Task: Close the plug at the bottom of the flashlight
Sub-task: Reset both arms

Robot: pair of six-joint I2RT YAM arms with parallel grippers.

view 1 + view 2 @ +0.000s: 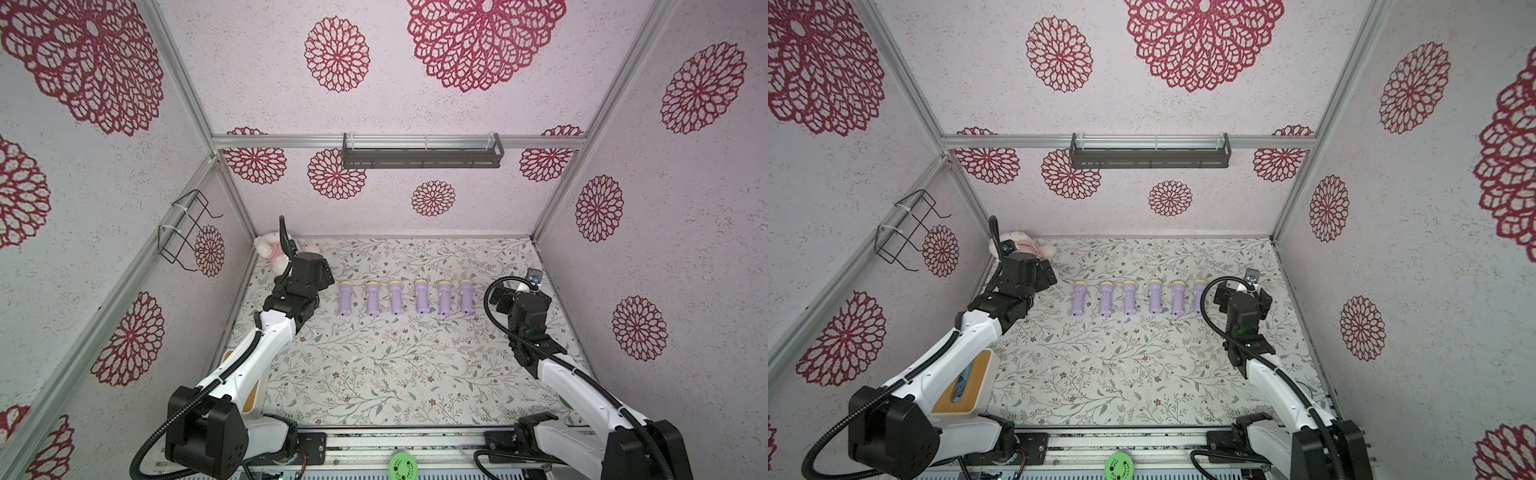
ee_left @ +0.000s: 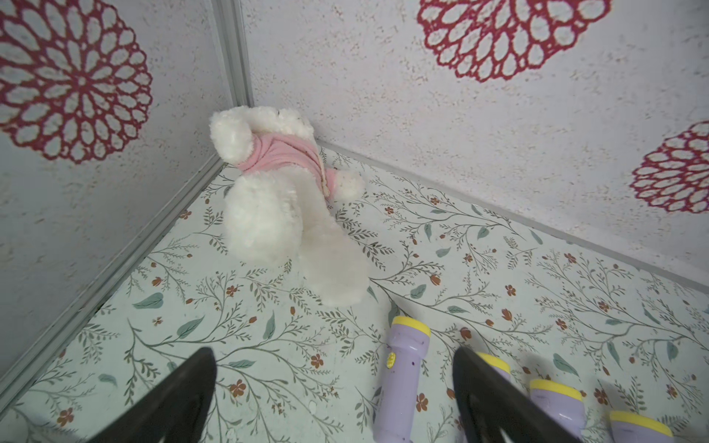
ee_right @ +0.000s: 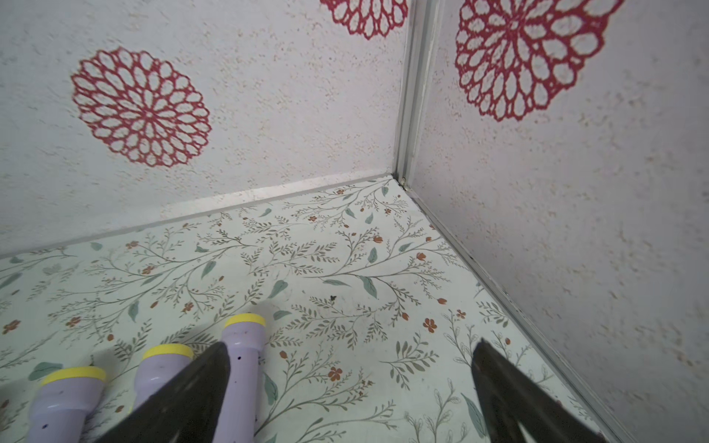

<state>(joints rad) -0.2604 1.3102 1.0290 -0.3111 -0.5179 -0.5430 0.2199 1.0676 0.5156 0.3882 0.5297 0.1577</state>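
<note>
Six flashlights [image 1: 395, 298] lie in a row on the floral worktop [image 1: 374, 365], side by side and apart. They are lilac with yellow heads. The heads point to the back wall and the bottom ends face the front. In both top views the bottoms are too small to show whether any plug is shut.

The left arm [image 1: 305, 278] reaches in just beside the row's left end. Its jaws are released and spread wide. In the left wrist view the two dark fingers [image 2: 172, 402] stand well apart and grasp nothing. The row's left-end flashlight [image 2: 399, 376] shows between them, close to one finger, with bare worktop across the rest of the gap.

The right arm [image 1: 523, 307] sits just beside the row's right end. Its jaws are also released and wide. In the right wrist view one finger [image 3: 184, 399] crosses in front of the right-end flashlight [image 3: 241, 356]; whether they touch I cannot tell. Only that flashlight and worktop show between the fingers.

A white plush toy [image 2: 280, 207] in a pink top lies behind the row's left end, in the corner of the walls. A grey shelf [image 1: 422, 156] hangs on the wall behind the row. A green disc [image 1: 404, 465] lies well in front of the row, at the front rail.
</note>
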